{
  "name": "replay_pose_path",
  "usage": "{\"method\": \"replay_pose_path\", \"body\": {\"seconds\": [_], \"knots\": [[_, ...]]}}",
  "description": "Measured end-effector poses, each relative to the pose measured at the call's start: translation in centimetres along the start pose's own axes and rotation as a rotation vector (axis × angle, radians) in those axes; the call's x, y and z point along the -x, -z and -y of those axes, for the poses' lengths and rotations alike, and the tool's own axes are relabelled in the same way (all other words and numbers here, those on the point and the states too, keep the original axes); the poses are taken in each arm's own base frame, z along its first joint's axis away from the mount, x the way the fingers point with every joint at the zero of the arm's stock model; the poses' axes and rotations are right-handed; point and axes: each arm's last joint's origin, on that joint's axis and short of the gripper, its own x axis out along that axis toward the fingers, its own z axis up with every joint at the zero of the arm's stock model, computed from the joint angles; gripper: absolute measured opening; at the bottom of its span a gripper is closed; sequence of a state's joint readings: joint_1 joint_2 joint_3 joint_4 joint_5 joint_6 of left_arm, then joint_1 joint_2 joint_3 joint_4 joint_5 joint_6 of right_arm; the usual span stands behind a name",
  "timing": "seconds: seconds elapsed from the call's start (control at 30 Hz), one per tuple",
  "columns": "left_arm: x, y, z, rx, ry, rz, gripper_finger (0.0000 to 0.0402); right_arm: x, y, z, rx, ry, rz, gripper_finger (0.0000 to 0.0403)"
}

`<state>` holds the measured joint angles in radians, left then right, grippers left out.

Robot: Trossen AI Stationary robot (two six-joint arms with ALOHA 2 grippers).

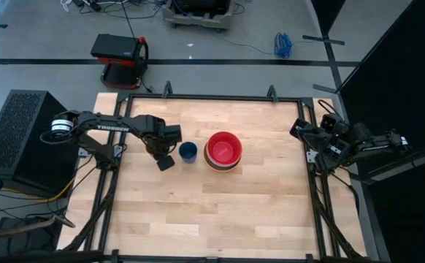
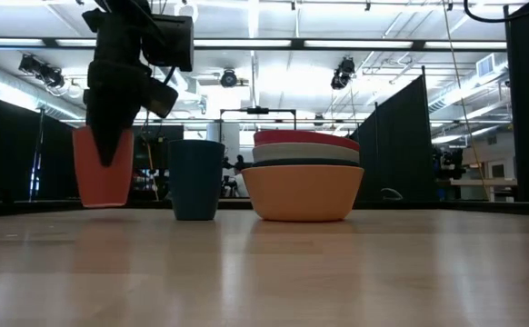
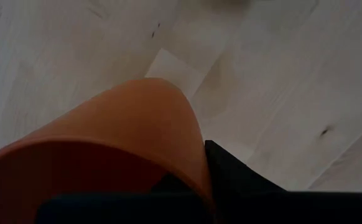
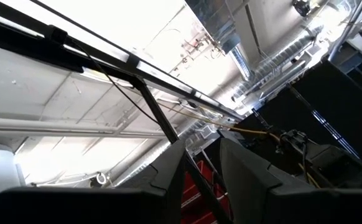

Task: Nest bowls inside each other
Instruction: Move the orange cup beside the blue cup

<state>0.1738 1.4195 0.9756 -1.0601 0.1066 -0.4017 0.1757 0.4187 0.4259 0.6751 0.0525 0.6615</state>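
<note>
Bowls [image 2: 303, 177], round, smooth plastic, nested at tabletop [image 1: 220, 212] centre, red uppermost. Left hand [image 2: 110, 136] clamped on tapered orange cup [image 2: 101, 177], nine o'clock of dark blue cup [image 2: 196, 179]. Right hand [image 4: 199, 165] narrowly parted at three o'clock edge.

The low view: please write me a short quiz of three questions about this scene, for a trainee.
1. True or false: the left gripper is shut on the narrow orange plastic cup.
2. Which colour is the lowest round plastic bowl in the stack? A) white B) orange C) red
3. Fill in: the narrow dark blue plastic cup stands between the orange cup and the ____.

Key: 1 true; 2 B; 3 stack of bowls.
</note>
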Motion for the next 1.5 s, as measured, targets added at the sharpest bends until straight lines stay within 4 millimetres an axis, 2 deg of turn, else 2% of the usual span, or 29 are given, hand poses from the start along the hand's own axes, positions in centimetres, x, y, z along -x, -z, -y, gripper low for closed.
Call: {"method": "replay_pose_path", "body": {"seconds": [0.43, 1.03, 1.33, 1.5], "knots": [[-1.7, -0.8, 0.2, 0.008, -0.014, -0.061, 0.0002, 0.0, 0.0, 0.0, 0.000, 0.001, 0.002, 0.0091], [-1.6, -1.0, 0.3, 0.025, -0.012, -0.054, 0.0143, 0.0, 0.0, 0.0, 0.001, 0.001, 0.002, 0.0091], [0.6, -2.2, 1.1, 0.016, 0.030, 0.010, 0.0215, 0.0, 0.0, 0.0, 0.004, 0.002, 0.002, 0.0091], [2.4, -2.3, 1.3, 0.010, 0.025, 0.029, 0.0234, 0.0, 0.0, 0.0, 0.005, 0.001, 0.002, 0.0091]]}}
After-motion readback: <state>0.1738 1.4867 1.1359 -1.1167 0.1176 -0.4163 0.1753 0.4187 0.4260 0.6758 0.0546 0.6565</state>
